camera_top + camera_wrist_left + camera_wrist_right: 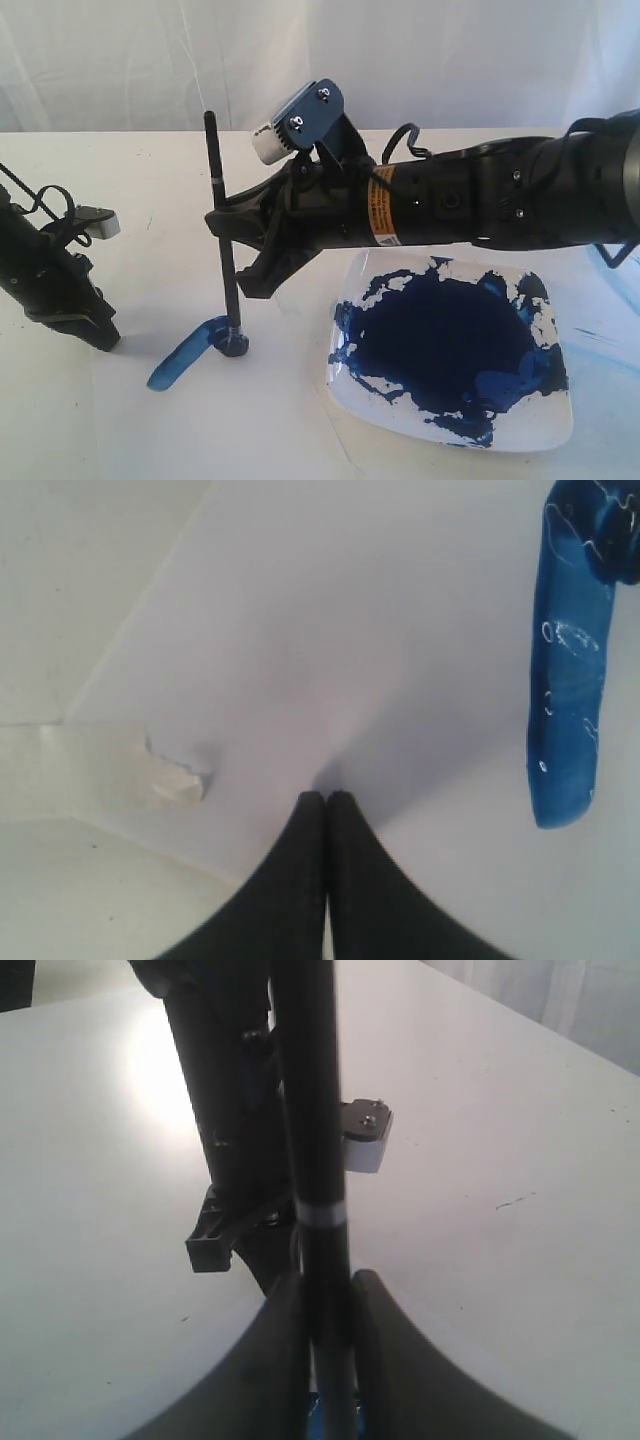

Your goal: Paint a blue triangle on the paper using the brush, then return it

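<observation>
From where I stand, the right gripper (225, 225) has reached in from the plate side and has its jaws nearly closed round the black handle of the brush (224, 240). It grips about halfway up, so the brush stands almost upright with its bristles pressed down onto the paper (400, 680). Holding it that steeply looks deliberate to me: only the tip meets the sheet, and the arm stays clear of the wet paint. The right wrist view confirms the grip, with the handle running straight up between the two fingers (285, 1360) and no gap either side. A single nearly straight blue stroke (185, 358) runs away from the bristles toward the near edge, glossy and wet. I'd take it for one side of a triangle, with no closed shape on the sheet yet. The white square plate (560, 432) sits just beside the work on the right, its dark blue paint pool (450, 350) within easy reach for reloading. The left gripper (95, 335) is off to the left, well apart from the stroke, jaws fully together and holding nothing. Its tips are down at the sheet near a torn bit of tape (175, 780), probably to steady the paper, though I can't be sure they touch it.
</observation>
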`<state>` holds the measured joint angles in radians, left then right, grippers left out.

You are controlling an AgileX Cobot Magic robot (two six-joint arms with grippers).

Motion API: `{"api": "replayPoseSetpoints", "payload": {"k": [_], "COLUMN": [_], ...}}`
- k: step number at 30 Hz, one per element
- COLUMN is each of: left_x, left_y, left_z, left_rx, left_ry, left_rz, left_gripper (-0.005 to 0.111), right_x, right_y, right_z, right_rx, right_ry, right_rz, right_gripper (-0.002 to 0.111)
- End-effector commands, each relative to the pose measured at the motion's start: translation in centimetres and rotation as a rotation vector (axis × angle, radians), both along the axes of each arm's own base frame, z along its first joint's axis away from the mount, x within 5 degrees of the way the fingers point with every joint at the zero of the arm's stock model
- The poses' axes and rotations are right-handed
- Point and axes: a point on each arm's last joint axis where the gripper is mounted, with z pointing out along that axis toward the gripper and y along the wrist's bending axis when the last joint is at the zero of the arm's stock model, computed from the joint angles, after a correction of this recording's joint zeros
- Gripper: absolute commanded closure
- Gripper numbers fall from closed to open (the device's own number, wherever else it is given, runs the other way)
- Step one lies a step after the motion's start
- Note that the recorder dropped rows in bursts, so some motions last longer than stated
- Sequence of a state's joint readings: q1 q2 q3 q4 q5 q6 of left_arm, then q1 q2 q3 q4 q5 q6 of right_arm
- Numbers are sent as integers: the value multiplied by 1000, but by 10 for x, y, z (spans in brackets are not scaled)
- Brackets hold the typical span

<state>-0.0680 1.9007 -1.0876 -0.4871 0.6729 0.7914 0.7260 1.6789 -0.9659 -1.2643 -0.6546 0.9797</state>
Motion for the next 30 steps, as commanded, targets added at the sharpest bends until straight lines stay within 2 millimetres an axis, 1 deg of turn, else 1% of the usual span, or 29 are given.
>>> {"api": "replayPoseSetpoints", "payload": {"k": [1, 12, 18, 26, 30], "left_x": [-4, -5, -5, -5, -5], "left_y": [0, -1, -1, -1, -1], "left_z": [0, 0, 0, 0, 0], "left_rx": [0, -1, -2, -2, -4], "left_ry": [19, 21, 25, 25, 25], "left_rz": [-8, -8, -9, -9, -8], "left_gripper": [107, 107, 107, 107, 107], "right_x": [-1, -6, -7, -10, -10], "right_y": [-5, -11, -12, -16, -17], "right_z": [3, 8, 10, 23, 26], "right_rx": [-29, -103, -96, -75, -67], "right_ry": [27, 27, 32, 8, 23], "right_rz": [-22, -14, -18, -34, -45], "right_gripper": [108, 108, 108, 108, 108]}}
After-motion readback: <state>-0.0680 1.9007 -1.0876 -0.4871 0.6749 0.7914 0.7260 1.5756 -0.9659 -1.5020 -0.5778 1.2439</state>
